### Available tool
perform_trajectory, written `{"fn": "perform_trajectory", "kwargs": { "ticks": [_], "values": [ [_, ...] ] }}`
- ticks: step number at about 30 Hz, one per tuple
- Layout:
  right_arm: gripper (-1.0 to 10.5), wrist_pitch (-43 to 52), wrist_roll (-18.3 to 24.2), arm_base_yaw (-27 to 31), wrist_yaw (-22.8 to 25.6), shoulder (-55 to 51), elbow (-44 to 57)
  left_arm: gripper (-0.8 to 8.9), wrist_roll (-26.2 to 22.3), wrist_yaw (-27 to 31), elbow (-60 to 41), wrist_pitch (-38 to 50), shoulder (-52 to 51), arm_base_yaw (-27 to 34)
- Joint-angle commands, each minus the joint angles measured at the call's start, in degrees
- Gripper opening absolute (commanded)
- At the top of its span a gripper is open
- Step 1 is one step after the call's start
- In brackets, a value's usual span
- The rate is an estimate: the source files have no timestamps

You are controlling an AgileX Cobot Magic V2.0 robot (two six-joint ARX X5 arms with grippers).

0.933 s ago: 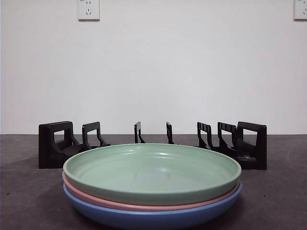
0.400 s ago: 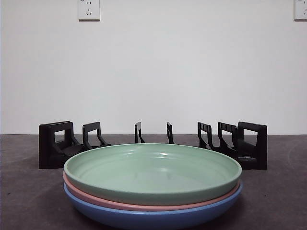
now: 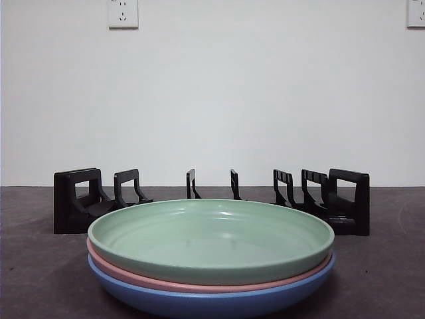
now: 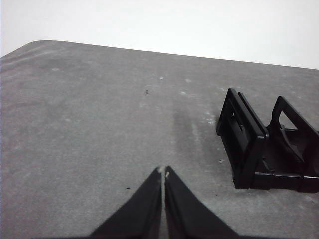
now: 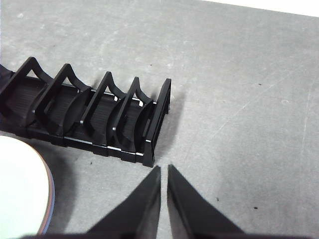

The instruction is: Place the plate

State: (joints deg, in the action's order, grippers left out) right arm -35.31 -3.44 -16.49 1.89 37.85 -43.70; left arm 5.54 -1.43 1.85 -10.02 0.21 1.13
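- Sitting in a stack of three, the green plate (image 3: 211, 234) lies on a pink plate (image 3: 199, 284), and that one lies on a blue plate (image 3: 212, 302). The stack rests on the gray tabletop (image 3: 33, 266), close to the front camera.
- The black rack (image 3: 212, 199) stands behind the stack, a little apart from it. Its slots hold nothing yet, so I think the job has not begun.
- The left hand (image 4: 163, 172) hangs over bare tabletop near one end of the rack. Its jaws are pressed together and hold nothing.
- The right hand (image 5: 163, 169) hangs near the other end of the rack. Its jaws are almost together, with only a thin gap, and hold nothing. An edge of the stack shows in its wrist view.
- What could go wrong: the plates fit snugly inside each other, so lifting the green one might drag the pink one up too.
- The rims look smooth and thin, so a weak pinch could let the plate slip and drop.
- A hand must spread its jaws before it reaches a rim, or it will just bump the stack.
- The rack's posts stand close together. A tilted plate could hit a post and push the rack away.
- Two wall sockets (image 3: 123, 13) sit high on the white wall. Nothing I can see stands between the stack and the rack.
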Motion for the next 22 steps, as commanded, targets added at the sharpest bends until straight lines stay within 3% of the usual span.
{"fn": "perform_trajectory", "kwargs": {
  "ticks": [1,7,9,12,17,22],
  "values": [
    [0.2,0.6,-0.4,-0.2,0.0,0.2,-0.5,0.07,-0.2,-0.1,-1.1,0.9,0.0,0.2],
    [0.2,0.6,-0.4,-0.2,0.0,0.2,-0.5,0.07,-0.2,-0.1,-1.1,0.9,0.0,0.2],
    [0.2,0.6,3.5,0.0,1.0,-1.0,-0.5,0.07,-0.2,-0.1,-1.1,0.9,0.0,0.2],
    [0.2,2.3,5.0,0.9,1.3,-4.6,1.4,0.07,-0.2,-0.1,-1.1,0.9,0.0,0.2],
    [0.2,16.9,7.9,5.6,2.8,-14.8,14.4,0.07,-0.2,-0.1,-1.1,0.9,0.0,0.2],
    [0.2,27.3,6.4,10.4,1.7,-25.2,30.2,0.07,-0.2,-0.1,-1.1,0.9,0.0,0.2]
  ]
}}
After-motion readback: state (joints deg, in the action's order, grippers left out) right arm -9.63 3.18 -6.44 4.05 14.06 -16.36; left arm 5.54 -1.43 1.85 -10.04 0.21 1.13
